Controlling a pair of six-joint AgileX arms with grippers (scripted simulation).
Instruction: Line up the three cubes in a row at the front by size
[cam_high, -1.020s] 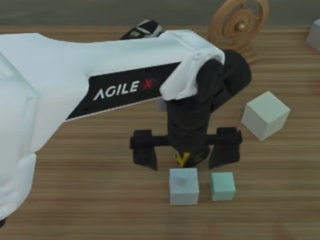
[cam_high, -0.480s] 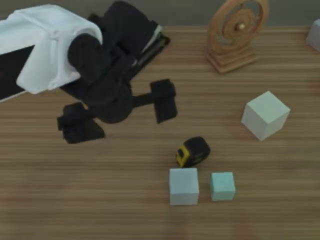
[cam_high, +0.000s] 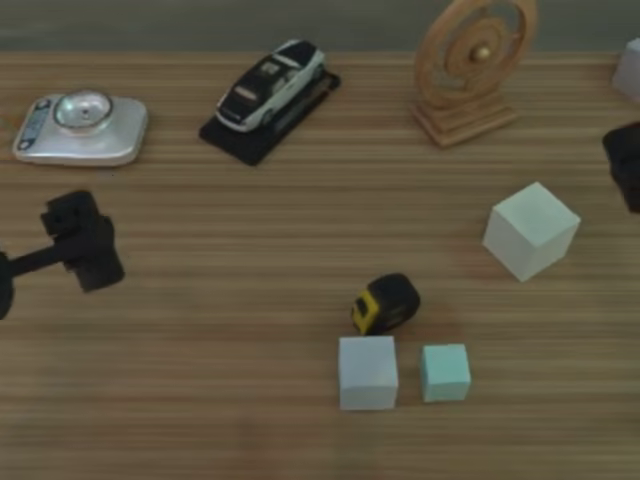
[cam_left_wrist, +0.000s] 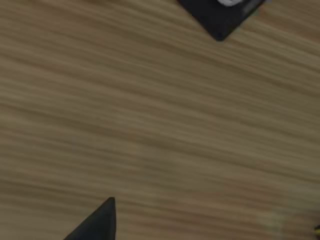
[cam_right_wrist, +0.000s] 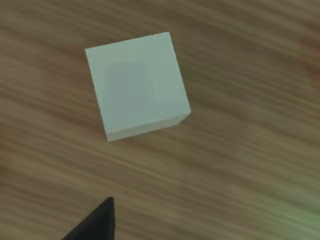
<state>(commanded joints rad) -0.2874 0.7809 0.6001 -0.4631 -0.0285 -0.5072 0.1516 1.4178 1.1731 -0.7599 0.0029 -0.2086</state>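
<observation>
Sitting near the desk's front edge, the blue cube (cam_high: 367, 372) and mint cube (cam_high: 445, 372) are side by side, the white cube (cam_high: 531, 230) (cam_right_wrist: 137, 85) apart toward the right edge. The left gripper (cam_high: 50, 255) hangs at the left edge, the right gripper (cam_high: 625, 165) at the right edge; I cannot tell either's finger state.

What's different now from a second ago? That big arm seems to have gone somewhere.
The left gripper swung away from above the medium pale blue cube to the table's left edge, holding nothing. The right gripper now shows at the right edge. The pale blue cube, small mint-green cube, large off-white cube and yellow-black tape measure stayed put.
</observation>
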